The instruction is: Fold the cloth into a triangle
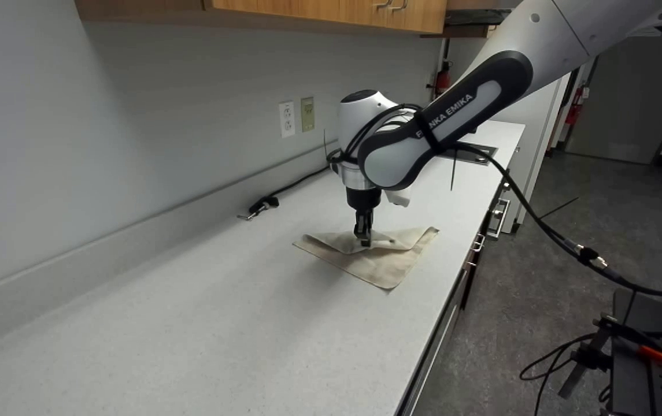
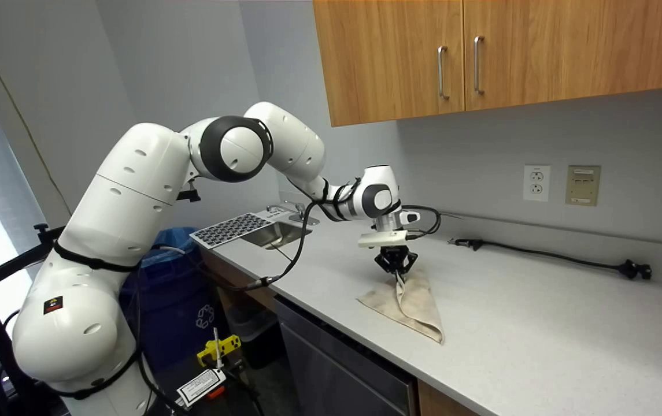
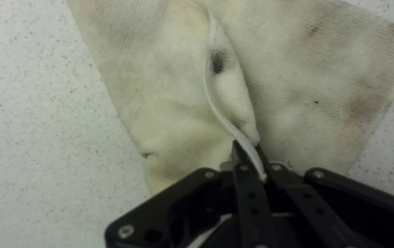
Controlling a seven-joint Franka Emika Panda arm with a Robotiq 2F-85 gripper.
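Evidently mid-fold: cloth (image 1: 370, 263) on countertop (image 1: 221, 323), gripper (image 3: 248, 152) pinching turned-over edge (image 3: 229, 126) between fingers (image 3: 239, 153). Uncovered corner (image 1: 387, 281) lies flat, rightward of them in wrist view; next pull probably goes that way.

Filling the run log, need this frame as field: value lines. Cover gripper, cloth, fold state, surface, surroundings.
gripper: pointing down, shut on an edge of the cloth's flap
cloth: beige, stained, partly flat, partly turned over
dark spot: on the turned-over part, in the wrist view
fold state: incomplete; one corner lies uncovered beyond the flap, no finished triangle yet
surface: pale speckled counter
on counter: black cable near the wall
in counter: sink
on wall: white outlet
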